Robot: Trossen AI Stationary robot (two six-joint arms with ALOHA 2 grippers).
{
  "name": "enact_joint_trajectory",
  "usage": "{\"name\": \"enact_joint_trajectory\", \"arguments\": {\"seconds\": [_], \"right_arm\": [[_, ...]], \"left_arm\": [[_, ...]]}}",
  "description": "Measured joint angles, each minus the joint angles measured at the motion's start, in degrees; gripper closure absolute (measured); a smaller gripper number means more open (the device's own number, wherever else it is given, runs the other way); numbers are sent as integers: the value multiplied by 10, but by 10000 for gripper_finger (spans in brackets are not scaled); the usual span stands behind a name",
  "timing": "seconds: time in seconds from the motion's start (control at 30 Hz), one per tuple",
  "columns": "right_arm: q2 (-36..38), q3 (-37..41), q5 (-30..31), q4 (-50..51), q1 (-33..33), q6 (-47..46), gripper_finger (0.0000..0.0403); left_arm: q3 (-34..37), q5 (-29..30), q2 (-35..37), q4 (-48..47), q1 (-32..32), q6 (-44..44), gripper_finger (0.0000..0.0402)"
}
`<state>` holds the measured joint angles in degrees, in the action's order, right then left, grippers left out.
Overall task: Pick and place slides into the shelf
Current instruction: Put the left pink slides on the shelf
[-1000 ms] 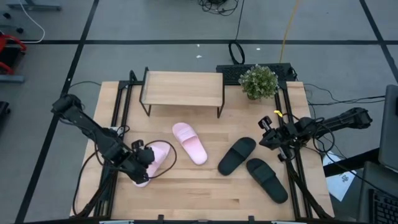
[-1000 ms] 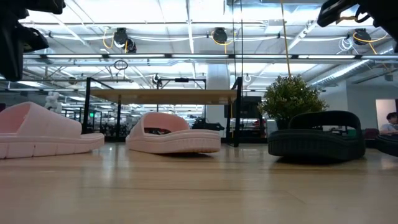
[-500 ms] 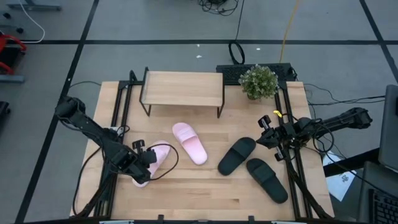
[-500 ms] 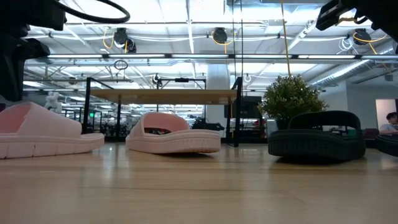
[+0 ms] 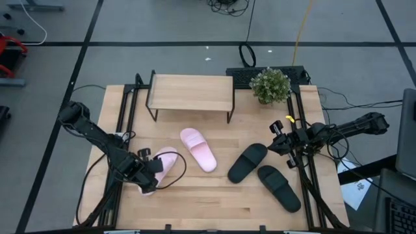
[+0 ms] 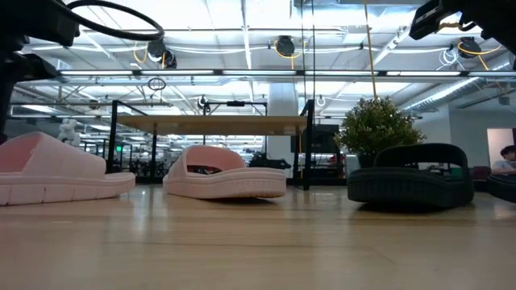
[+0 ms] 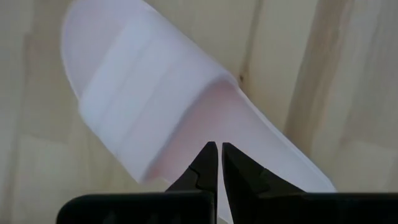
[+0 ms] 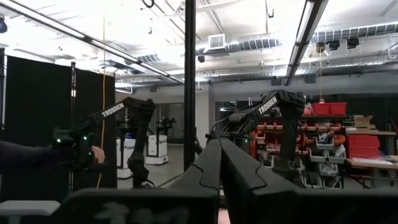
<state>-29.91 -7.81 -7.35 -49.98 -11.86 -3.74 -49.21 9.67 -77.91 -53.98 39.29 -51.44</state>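
Observation:
Two pale pink slides lie sole-down on the table: one at the front left (image 5: 167, 161) (image 6: 48, 167), one nearer the middle (image 5: 198, 149). Two black slides (image 5: 247, 162) (image 5: 279, 188) lie to the right. The shelf (image 5: 190, 92) stands at the far edge on its thin black legs. My left gripper (image 7: 217, 146) points steeply down over the front-left pink slide (image 7: 155, 99), shut to a sliver, its tips over the footbed just behind the strap. My right gripper (image 8: 219, 149) is shut and raised at the table's right edge, holding nothing. My left gripper comes from above, pointing down at the pink slide's footbed (image 7: 249, 130) behind the strap's rear edge. I cannot tell whether its tips touch the footbed. The slide rests flat on the table.
A potted plant (image 5: 270, 84) stands at the far right beside the shelf. Black rails run along the table's left and right edges. Bare wood lies along the near edge and under the shelf.
My left gripper has tipped more steeply downward over the front-left pink slide, staying shut. The slide has not moved.

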Motion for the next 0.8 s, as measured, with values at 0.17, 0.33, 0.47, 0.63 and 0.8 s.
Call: {"name": "enact_joint_trajectory", "arguments": {"seconds": [0.17, 0.33, 0.47, 0.63, 0.8], "right_arm": [[0, 0, 0, 5, 0, 1, 403], [0, 0, 0, 5, 0, 0, 403], [0, 0, 1, 5, 0, 1, 403], [0, 0, 1, 6, 0, 1, 403], [0, 0, 1, 6, 0, 1, 403]], "left_arm": [[0, -18, 0, 0, 0, -4, 380], [0, -18, 0, -1, 0, -18, 380], [0, -18, 0, -29, 0, -43, 380], [0, -22, 0, -61, 0, -77, 380], [0, -22, 0, -59, 0, -77, 380]]}}
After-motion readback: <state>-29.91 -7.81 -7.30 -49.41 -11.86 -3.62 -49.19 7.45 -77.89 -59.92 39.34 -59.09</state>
